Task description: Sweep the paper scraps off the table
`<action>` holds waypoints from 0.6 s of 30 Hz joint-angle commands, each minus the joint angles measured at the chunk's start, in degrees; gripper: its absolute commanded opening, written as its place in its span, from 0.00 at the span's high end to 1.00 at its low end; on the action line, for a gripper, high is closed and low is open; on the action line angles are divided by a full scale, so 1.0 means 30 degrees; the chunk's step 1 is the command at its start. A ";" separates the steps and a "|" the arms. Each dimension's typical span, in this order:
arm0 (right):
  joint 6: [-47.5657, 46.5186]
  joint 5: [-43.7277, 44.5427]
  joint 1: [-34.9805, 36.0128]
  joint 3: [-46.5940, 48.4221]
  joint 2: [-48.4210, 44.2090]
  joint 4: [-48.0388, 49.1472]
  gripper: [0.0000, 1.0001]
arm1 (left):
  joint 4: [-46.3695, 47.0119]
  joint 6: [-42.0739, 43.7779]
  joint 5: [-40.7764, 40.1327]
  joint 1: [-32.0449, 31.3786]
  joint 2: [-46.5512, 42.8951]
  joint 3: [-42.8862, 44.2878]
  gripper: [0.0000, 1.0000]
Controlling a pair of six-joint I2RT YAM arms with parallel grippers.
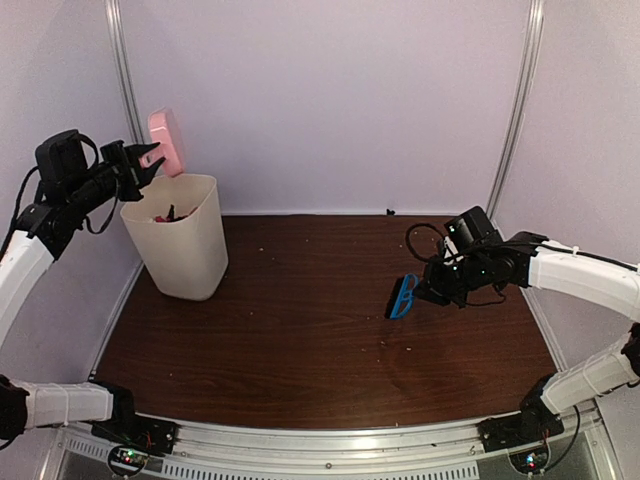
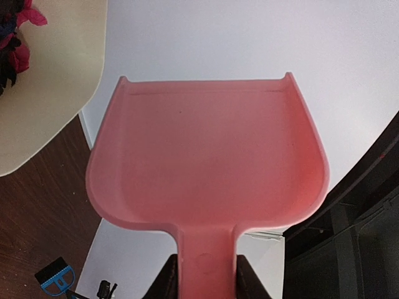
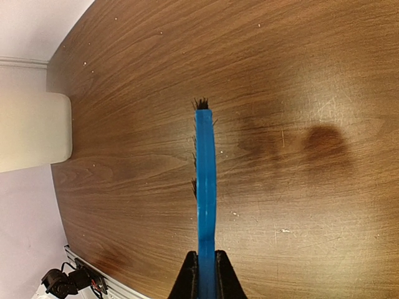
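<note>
High rear camera overlooks the table (image 1: 300,330); close wrist views share, seemingly, the bin (image 3: 31,131).

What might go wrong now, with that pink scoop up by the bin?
The pink dustpan in the left tool hangs close above the rim of the bin; coming down it may knock the bin over and spill the paper scraps. The right tool grips the blue brush only at its handle end, so it might twist or slip.

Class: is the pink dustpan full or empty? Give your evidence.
Empty. The dustpan shows a bare pink inside; paper scraps lie in the bin.
</note>
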 commanded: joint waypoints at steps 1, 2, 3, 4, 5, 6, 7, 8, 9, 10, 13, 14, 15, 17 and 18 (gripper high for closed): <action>-0.0146 -0.0023 -0.0085 -0.0265 -0.0154 -0.0031 1.00 | 0.2960 -0.2579 0.0534 0.0200 -0.0519 -0.1117 1.00; -0.0121 0.0017 -0.0087 -0.0313 -0.0199 -0.0002 1.00 | 0.3478 -0.2976 0.0754 0.0200 -0.0546 -0.1386 1.00; -0.0099 0.0019 -0.0098 -0.0351 -0.0230 -0.0002 1.00 | 0.3956 -0.3271 0.0913 0.0200 -0.0556 -0.1548 1.00; -0.0082 0.0023 -0.0086 -0.0407 -0.0267 0.0023 1.00 | 0.4049 -0.3429 0.1028 0.0200 -0.0536 -0.1579 1.00; -0.0058 0.0001 -0.0083 -0.0466 -0.0300 0.0056 1.00 | 0.4068 -0.3471 0.1035 0.0200 -0.0529 -0.1517 1.00; -0.0033 -0.0002 -0.0086 -0.0545 -0.0327 0.0060 1.00 | 0.4055 -0.3403 0.0904 0.0200 -0.0529 -0.1418 1.00; -0.0026 0.0009 -0.0101 -0.0578 -0.0360 0.0064 1.00 | 0.4048 -0.3266 0.0800 0.0200 -0.0525 -0.1332 1.00; -0.0025 0.0010 -0.0107 -0.0593 -0.0378 0.0090 1.00 | 0.3903 -0.3007 0.0699 0.0200 -0.0528 -0.1270 1.00; -0.0018 0.0029 -0.0093 -0.0603 -0.0391 0.0086 1.00 | 0.3617 -0.2733 0.0594 0.0200 -0.0528 -0.1196 1.00; -0.0024 0.0064 -0.0091 -0.0596 -0.0426 0.0093 1.00 | 0.3325 -0.2205 0.0577 0.0200 -0.0521 -0.1088 1.00; 0.0026 0.0261 -0.0106 -0.0603 -0.0544 0.0063 1.00 | 0.2165 0.0333 0.0935 0.0196 -0.0154 -0.0269 1.00; 0.0058 0.0372 -0.0097 -0.0596 -0.0643 0.0079 1.00 | 0.1430 0.1365 0.1123 0.0199 0.0038 0.0167 1.00; 0.0102 0.0473 -0.0110 -0.0596 -0.0765 0.0092 1.00 | 0.0540 0.2504 0.1212 0.0200 0.0209 0.0730 1.00; 0.0228 0.0762 -0.0164 -0.0597 -0.1111 0.0243 1.00 | -0.1029 0.4531 0.1277 0.0200 0.0583 0.1861 1.00; 0.0340 0.0855 -0.0210 -0.0636 -0.1336 0.0365 1.00 | -0.1529 0.5785 0.1275 0.0200 0.0683 0.2464 1.00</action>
